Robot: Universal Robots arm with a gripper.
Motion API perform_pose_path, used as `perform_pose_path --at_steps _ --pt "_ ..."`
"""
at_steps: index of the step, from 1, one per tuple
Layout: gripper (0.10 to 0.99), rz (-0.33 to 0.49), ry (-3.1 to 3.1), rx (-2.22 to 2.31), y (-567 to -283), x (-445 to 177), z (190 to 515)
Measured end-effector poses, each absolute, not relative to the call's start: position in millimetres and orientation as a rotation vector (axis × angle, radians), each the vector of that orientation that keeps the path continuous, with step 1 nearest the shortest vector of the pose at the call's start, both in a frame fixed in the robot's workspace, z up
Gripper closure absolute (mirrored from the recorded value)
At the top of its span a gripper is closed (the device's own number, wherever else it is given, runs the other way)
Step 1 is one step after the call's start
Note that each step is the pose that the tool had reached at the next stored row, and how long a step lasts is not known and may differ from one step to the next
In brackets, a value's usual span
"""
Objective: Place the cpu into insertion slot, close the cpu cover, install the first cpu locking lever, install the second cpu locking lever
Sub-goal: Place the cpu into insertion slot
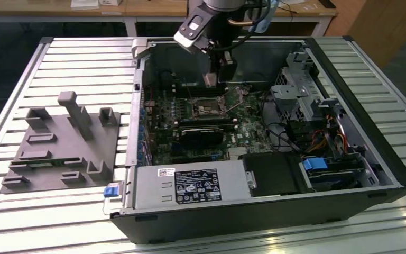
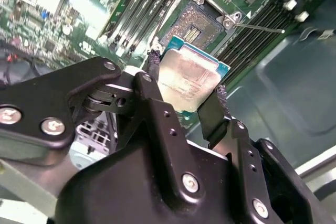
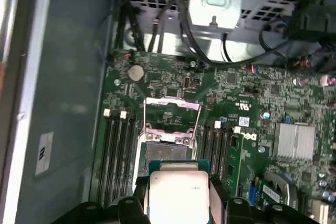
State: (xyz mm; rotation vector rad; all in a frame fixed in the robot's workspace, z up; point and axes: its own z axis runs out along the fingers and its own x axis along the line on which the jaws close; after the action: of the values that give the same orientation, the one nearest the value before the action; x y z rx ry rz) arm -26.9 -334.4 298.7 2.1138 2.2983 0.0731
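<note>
My gripper (image 2: 186, 85) is shut on the cpu (image 2: 190, 77), a flat square chip with a silvery top, gripped by two opposite edges between black fingers (image 2: 214, 113). The chip hangs tilted above the motherboard, a little short of the insertion slot (image 2: 202, 24), whose dark centre lies uncovered. In the first wrist view the cpu (image 3: 178, 192) sits just before the insertion slot (image 3: 167, 153), and the cpu cover (image 3: 172, 104) stands swung up beyond it. In the exterior view the gripper (image 1: 217, 78) hovers inside the open computer case, above the insertion slot (image 1: 206, 110).
Black memory slots (image 3: 118, 150) flank the socket on both sides. A black fan shroud (image 1: 203, 135) lies just in front of the socket, a metal drive cage (image 1: 295, 90) to the exterior view's right. A grey fixture block (image 1: 62, 143) sits on the slatted table beside the case.
</note>
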Motion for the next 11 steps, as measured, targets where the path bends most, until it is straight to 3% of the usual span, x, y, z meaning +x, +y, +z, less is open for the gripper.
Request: perform_pose_path --at_steps 11 --pt "0.545 0.074 2.247 2.165 -331.5 -27.3 286.8"
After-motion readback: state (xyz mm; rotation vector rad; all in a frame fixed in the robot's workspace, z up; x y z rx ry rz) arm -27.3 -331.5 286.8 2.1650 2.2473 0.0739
